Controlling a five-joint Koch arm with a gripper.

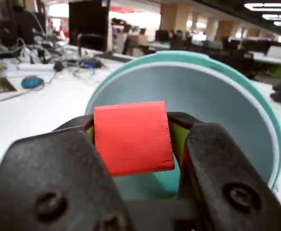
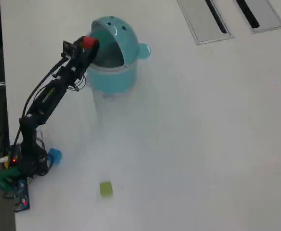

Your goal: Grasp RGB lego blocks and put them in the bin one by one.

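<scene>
Near the top and left of centre in the overhead view, we see the teal bin (image 2: 112, 72) with its lid swung open, though its floor is hidden from us by the arm and the lid. Our gripper (image 1: 133, 144) is clamped on the red block (image 1: 132, 136) right at the bin's mouth. The blue block (image 2: 55, 155) lies beside our base and the yellow-green block (image 2: 106, 188) well apart on the table.

The bin's (image 2: 112, 77) mouth is open right in front of the gripper (image 2: 90, 44). Its tipped lid (image 2: 112, 29) blocks the far side.
</scene>
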